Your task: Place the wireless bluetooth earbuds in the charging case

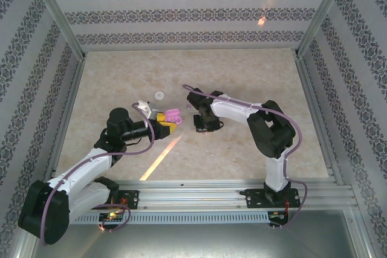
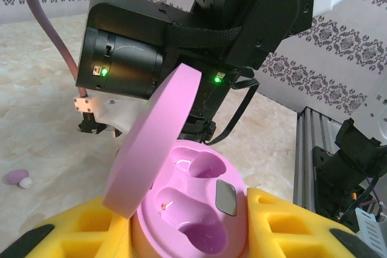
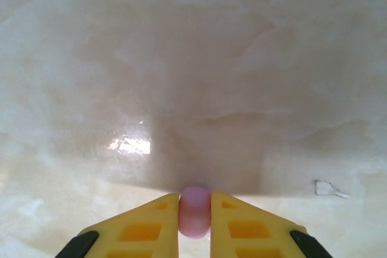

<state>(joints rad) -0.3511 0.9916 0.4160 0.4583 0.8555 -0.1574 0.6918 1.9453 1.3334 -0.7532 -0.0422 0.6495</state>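
Note:
My left gripper [image 1: 164,122] is shut on the pink charging case [image 1: 173,115] and holds it above the table. In the left wrist view the case [image 2: 199,209] sits between the yellow fingers [image 2: 290,225] with its lid [image 2: 154,143] swung up. Both of its sockets are empty. A lilac earbud [image 2: 18,177] lies on the table to the far left. My right gripper [image 1: 202,125] points down at the table just right of the case. In the right wrist view the right gripper [image 3: 195,197] is shut on the other earbud [image 3: 195,212], right at the tabletop.
A flat white round disc [image 1: 159,95] lies on the table behind the case. The right arm's black wrist [image 2: 181,34] hangs close above and behind the open lid. Patterned walls and metal frame posts [image 1: 60,22] enclose the beige table [image 1: 242,77].

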